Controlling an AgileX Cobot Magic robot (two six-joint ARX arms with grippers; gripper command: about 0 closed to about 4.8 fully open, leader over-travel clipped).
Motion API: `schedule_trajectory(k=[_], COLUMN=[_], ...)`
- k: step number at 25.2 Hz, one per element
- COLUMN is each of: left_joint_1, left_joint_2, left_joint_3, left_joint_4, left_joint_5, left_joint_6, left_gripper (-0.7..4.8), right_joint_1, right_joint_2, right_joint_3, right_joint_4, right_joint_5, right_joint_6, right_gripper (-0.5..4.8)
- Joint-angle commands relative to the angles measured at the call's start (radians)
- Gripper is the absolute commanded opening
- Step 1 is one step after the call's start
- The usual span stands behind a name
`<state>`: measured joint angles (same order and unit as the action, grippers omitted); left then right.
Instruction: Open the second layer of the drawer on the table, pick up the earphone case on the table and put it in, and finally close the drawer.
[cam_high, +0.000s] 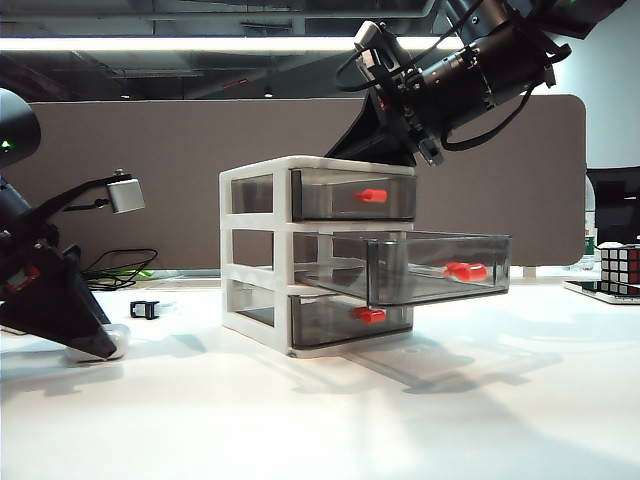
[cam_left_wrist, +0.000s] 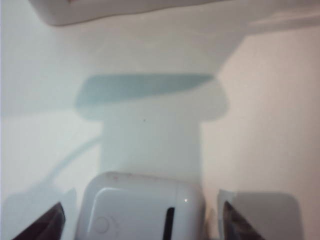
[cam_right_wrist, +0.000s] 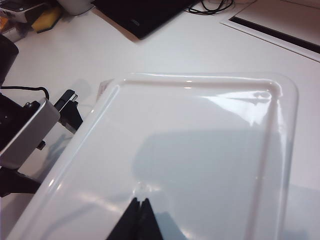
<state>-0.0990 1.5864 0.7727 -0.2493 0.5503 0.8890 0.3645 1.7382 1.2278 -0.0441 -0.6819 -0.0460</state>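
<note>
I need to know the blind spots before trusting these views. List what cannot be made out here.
- Left pincer straddles the earphone case; left wrist view's edge cuts off whether the fingers touch it.
- Exterior view: the left arm hides most of that case.
- Right pincer looks shut above the drawer; right wrist view's edge crops the fingers.
- Second layer: open; smoky walls obscure its inside.

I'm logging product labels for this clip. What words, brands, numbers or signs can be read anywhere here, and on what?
None can be read.
Earphone case, between the open left gripper's fingers: plain white, no print visible.
Drawer unit and its pulled-out second layer: no lettering.
Cube puzzle at the table's right edge: coloured squares only.
Right gripper, shut above the unit's top: unmarked.
</note>
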Motion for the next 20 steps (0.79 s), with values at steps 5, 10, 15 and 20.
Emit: schedule_trajectory(k=[5,10,15,20], left_joint_1=[0.002,0.0,0.0,0.0], left_joint_2=[0.01,0.034,0.034,0.034], left_joint_3=[0.006,0.006,0.006,0.006], left_joint_4=[0.027,0.027,0.028,0.028], left_joint_5=[0.013,0.014,0.014,0.014], left_joint_6=[-0.007,-0.01,-0.01,-0.01], left_gripper=[3.94,3.94,3.53,1.05], right_joint_1=[0.003,0.003,0.003,0.003], right_joint_2=[0.017,0.017,0.017,0.017], right_joint_3=[-0.016,-0.016,-0.016,-0.016], right_joint_4=[-0.092,-0.092,-0.092,-0.092], right_joint_5=[0.01,0.01,0.01,0.011], right_joint_6=[0.0,0.0,0.0,0.0], right_gripper=[-0.05,-0.05,-0.05,-0.05])
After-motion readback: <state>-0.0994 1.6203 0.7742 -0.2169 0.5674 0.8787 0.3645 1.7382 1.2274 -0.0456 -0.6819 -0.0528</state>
